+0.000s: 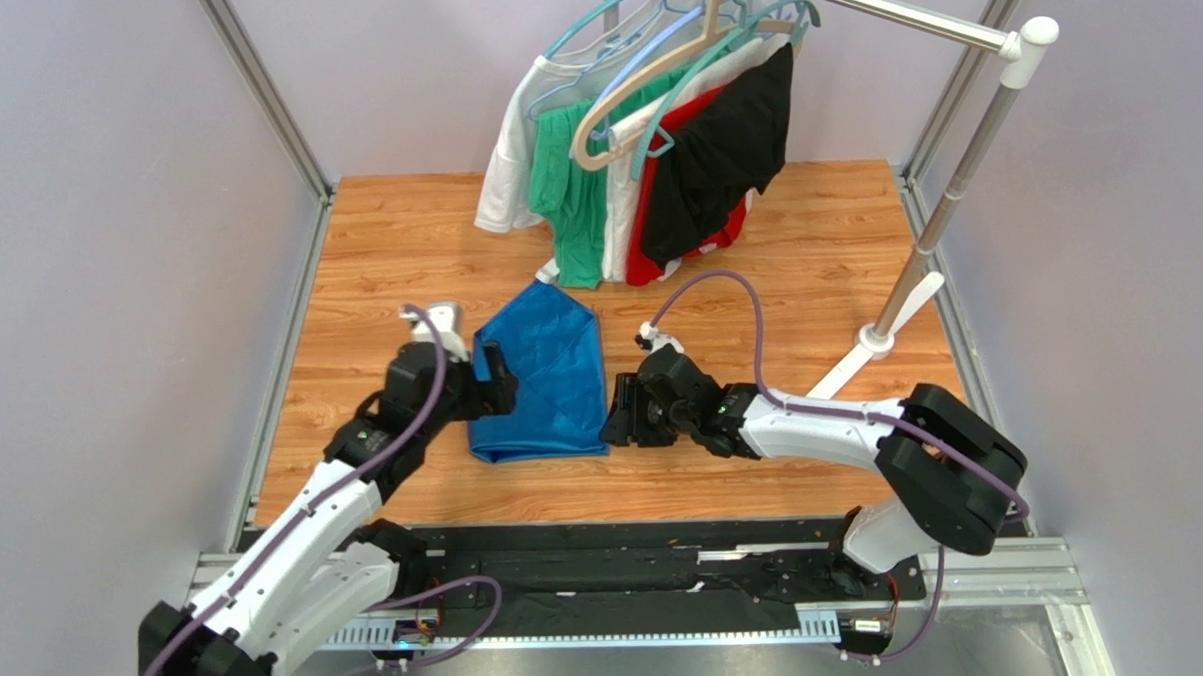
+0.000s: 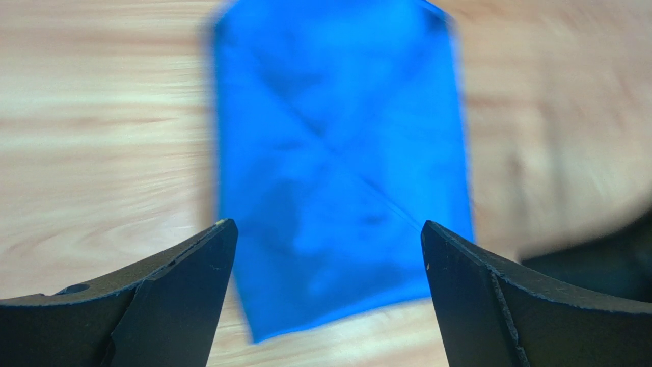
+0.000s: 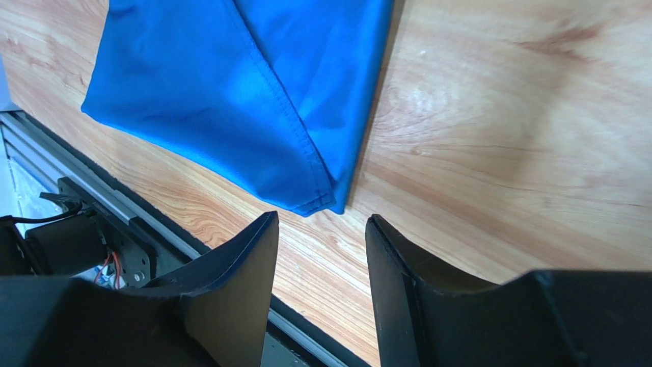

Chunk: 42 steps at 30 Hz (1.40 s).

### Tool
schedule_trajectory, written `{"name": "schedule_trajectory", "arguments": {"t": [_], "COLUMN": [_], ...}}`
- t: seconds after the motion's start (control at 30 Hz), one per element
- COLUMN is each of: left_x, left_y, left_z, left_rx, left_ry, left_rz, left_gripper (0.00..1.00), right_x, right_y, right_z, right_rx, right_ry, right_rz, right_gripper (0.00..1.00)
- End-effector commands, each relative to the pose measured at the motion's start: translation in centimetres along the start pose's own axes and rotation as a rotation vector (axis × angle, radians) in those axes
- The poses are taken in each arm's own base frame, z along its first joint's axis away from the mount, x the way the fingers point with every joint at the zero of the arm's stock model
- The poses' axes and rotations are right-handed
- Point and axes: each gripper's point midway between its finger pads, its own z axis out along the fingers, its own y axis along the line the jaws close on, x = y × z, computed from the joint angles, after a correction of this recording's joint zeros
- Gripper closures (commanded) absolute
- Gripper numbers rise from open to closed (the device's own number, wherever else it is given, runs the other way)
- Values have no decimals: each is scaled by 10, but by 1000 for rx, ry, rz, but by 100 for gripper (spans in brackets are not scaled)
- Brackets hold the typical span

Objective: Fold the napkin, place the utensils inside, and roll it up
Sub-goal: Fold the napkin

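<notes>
The napkin (image 1: 542,378) is a royal-blue cloth lying folded and flat on the wooden table (image 1: 800,256), between my two arms. My left gripper (image 1: 492,380) stands at its left edge, well above the cloth, jaws wide open and empty; in the left wrist view the napkin (image 2: 337,153) lies ahead of and below the gripper (image 2: 327,225). My right gripper (image 1: 618,413) sits just off the napkin's right side, open part way with only bare wood between its fingers. The right wrist view shows a hemmed napkin (image 3: 229,84) corner just beyond that gripper (image 3: 322,217). No utensils are in view.
A clothes rack (image 1: 976,130) stands at the back right, its base (image 1: 878,336) on the table. Green, white, red and black garments (image 1: 662,156) hang from it down to the tabletop. A black and metal rail (image 1: 646,562) runs along the near edge.
</notes>
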Motion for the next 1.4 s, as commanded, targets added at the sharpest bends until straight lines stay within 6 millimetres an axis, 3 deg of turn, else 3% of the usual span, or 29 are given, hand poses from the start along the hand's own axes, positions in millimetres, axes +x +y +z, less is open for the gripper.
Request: {"name": "schedule_trajectory", "arguments": {"t": [0.0, 0.1, 0.37, 0.57, 0.83, 1.13, 1.23, 1.37], "left_x": [10, 19, 48, 69, 72, 75, 77, 80], "left_y": [46, 61, 54, 51, 56, 60, 59, 60], "left_z": [-8, -9, -2, -2, -6, -6, -5, -5], "left_rx": [-133, -141, -62, -42, -67, -87, -87, -93], "left_ry": [20, 25, 85, 129, 119, 125, 132, 139], "left_rz": [-244, -328, -431, -472, -455, -456, -458, -465], "left_gripper": [1, 1, 1, 7, 8, 8, 8, 9], "right_x": [-1, 2, -1, 5, 14, 16, 17, 18], "right_y": [23, 20, 18, 14, 6, 9, 6, -3], "right_z": [9, 18, 28, 30, 33, 35, 37, 38], "right_rx": [-66, -48, -23, -8, 24, 15, 33, 78], "right_ry": [1, 7, 16, 40, 77, 88, 99, 97], "right_rz": [62, 67, 59, 68, 77, 70, 70, 67], "right_gripper": [50, 50, 52, 54, 67, 65, 69, 87]}}
